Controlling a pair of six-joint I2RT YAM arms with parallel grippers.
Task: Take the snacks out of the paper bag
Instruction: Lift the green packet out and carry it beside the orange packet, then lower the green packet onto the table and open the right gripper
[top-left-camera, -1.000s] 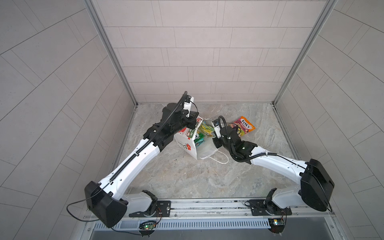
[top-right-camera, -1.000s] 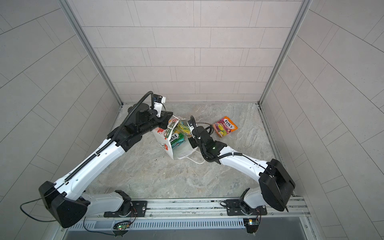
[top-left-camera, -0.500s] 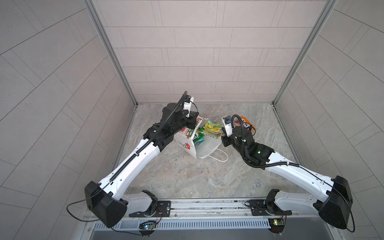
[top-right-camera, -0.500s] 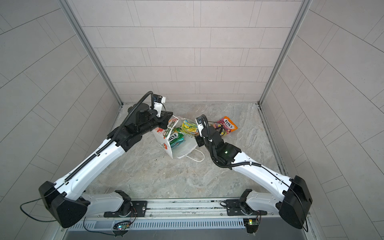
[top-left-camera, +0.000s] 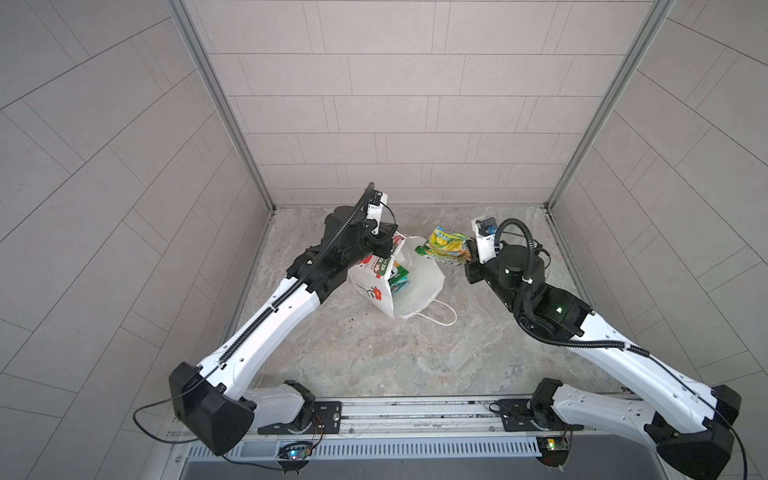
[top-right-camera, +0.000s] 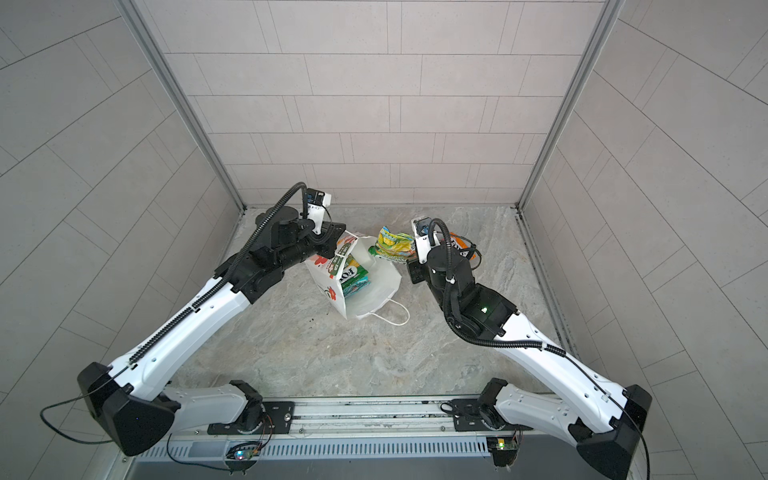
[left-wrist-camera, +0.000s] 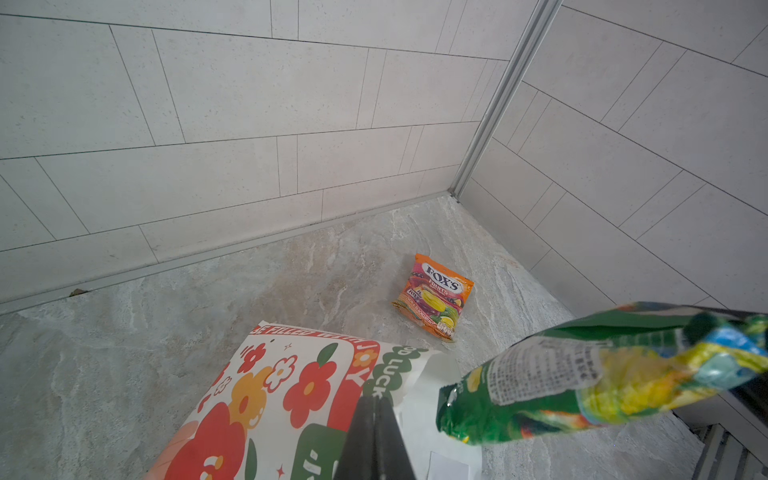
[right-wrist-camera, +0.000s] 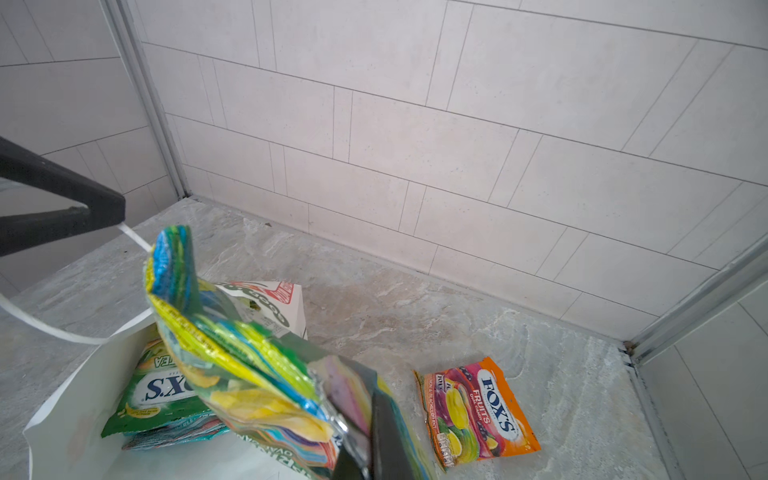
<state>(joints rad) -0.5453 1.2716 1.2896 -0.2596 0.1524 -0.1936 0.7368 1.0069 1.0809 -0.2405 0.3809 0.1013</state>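
The white paper bag lies on its side, mouth toward the right arm. My left gripper is shut on its upper rim by the cord handle, holding the mouth open. My right gripper is shut on a green-yellow snack pouch, which hangs in the air just outside the bag's mouth. Inside the bag lie a green pouch and teal ones beneath it. An orange-purple pouch lies flat on the floor beyond the bag.
The marble floor is boxed in by tiled walls on three sides. The bag's lower cord handle trails on the floor toward the front. In both top views the right arm covers most of the orange-purple pouch.
My right gripper has drawn the green-yellow pouch out of the bag's mouth, up and to the right. The left arm and the bag have stayed put.
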